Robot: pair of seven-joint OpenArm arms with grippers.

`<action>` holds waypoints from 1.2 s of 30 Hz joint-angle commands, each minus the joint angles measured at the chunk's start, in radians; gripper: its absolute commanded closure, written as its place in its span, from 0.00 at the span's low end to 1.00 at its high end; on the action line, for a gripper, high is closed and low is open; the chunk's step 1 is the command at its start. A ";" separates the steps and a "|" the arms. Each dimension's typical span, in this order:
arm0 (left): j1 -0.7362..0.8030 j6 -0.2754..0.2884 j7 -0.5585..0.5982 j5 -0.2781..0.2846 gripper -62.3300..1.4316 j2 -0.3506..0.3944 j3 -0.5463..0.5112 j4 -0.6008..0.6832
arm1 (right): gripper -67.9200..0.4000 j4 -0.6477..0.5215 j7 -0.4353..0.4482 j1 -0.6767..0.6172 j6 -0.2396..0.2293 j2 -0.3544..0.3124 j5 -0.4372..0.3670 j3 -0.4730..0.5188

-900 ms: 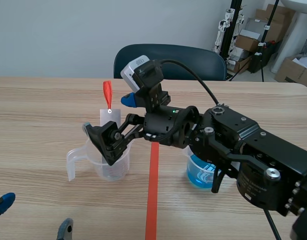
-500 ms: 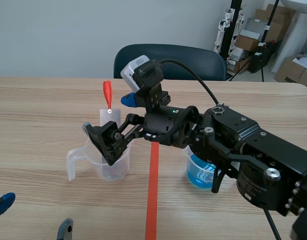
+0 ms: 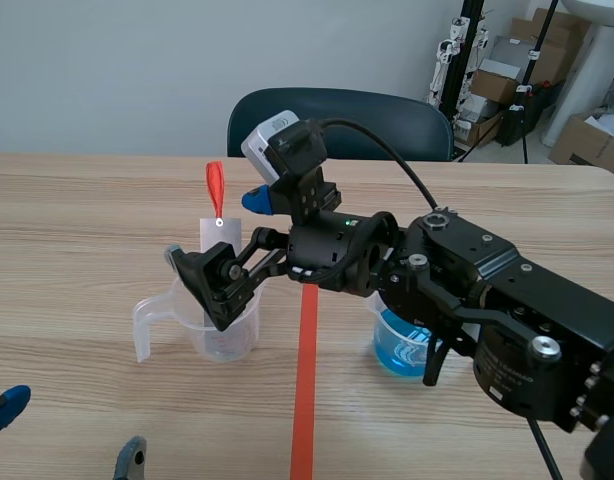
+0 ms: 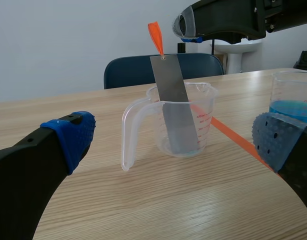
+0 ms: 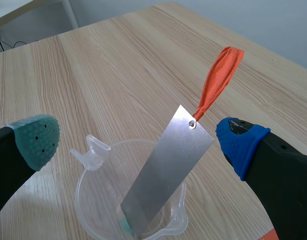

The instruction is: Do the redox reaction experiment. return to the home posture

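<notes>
The right arm (image 3: 487, 300) is hiding most of the beaker (image 3: 395, 348) of blue liquid in the scene view, and the left wrist view is cutting it off at the edge. Only the tips of the left gripper (image 3: 72, 437) are showing at the desk's (image 3: 77, 220) near corner. Its fingers (image 4: 68, 137) are standing released, gripping nothing, with the clear measuring jug (image 4: 179, 122) ahead of them and well apart. Whether the jug is holding any liquid is hard to make out.

A metal strip (image 5: 166, 167) is leaning inside the jug, its upper end sticking out above the rim, with an orange ribbon (image 5: 217, 80) tied through a hole at its top. The right gripper (image 5: 138, 140) is hovering over the jug with its fingers spread wide and grasping nothing. The strip is standing between them, the green pad (image 5: 38, 136) well off it and the blue pad (image 5: 241, 142) just beside its upper corner. The orange tape line (image 3: 307, 390) is running between jug and beaker.
</notes>
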State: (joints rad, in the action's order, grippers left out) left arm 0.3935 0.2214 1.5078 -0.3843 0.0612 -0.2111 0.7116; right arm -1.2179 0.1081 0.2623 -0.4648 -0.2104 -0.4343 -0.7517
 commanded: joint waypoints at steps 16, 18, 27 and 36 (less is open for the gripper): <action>0.108 0.002 0.046 0.097 0.00 0.022 -0.005 0.072 | 0.00 -0.195 -0.069 -0.056 0.009 -0.025 -0.010 0.107; 0.144 0.002 0.046 0.097 0.00 0.040 -0.005 0.108 | 0.00 -0.249 -0.100 -0.083 0.009 -0.034 -0.010 0.140; 0.341 0.003 0.009 0.257 0.00 0.207 -0.005 0.347 | 0.00 -0.488 -0.177 -0.253 0.034 -0.068 0.068 0.314; 0.458 0.002 -0.305 0.478 0.00 0.442 -0.005 0.703 | 0.00 -0.650 -0.218 -0.437 0.034 -0.070 0.166 0.520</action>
State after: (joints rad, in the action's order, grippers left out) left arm 0.8669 0.2218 1.1995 0.0856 0.4950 -0.2111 1.4006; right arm -1.8519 -0.1249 -0.1787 -0.4332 -0.2749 -0.2577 -0.2356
